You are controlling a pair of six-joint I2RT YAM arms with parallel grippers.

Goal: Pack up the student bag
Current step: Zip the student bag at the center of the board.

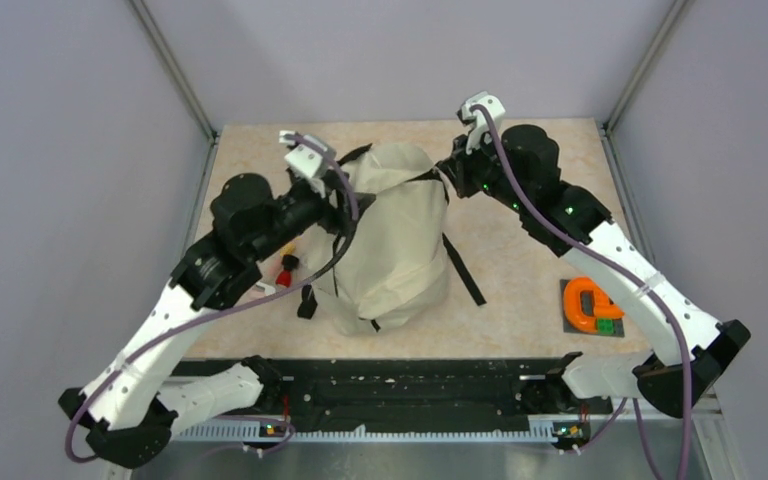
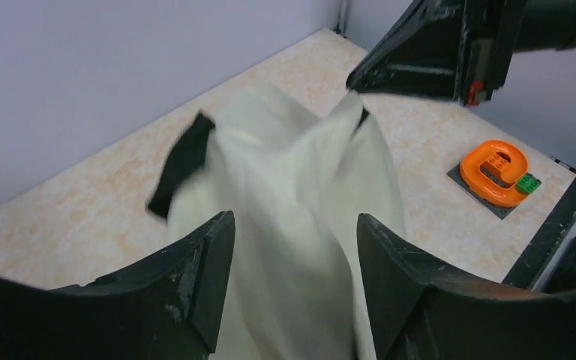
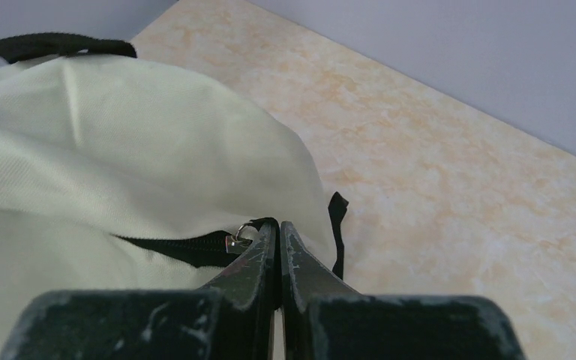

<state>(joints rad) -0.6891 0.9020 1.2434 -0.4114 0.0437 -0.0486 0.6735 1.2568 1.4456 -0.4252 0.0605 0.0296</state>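
The student bag point(image 1: 395, 235) is a cream backpack with black straps, lying in the middle of the table. My left gripper point(image 1: 338, 205) is at its left upper side. In the left wrist view it point(image 2: 291, 219) is open, with a fold of the bag's fabric point(image 2: 300, 187) between the spread fingers, and the picture is blurred. My right gripper point(image 1: 450, 175) is at the bag's top right. In the right wrist view it point(image 3: 277, 225) is shut on the black zipper pull, next to the metal slider point(image 3: 238, 238) and the black zipper line point(image 3: 180, 246).
An orange curved piece with a green block sits on a grey plate point(image 1: 590, 305) at the right, also in the left wrist view point(image 2: 495, 172). A small red and yellow object point(image 1: 287, 268) lies left of the bag. A black strap point(image 1: 463, 270) trails on the table.
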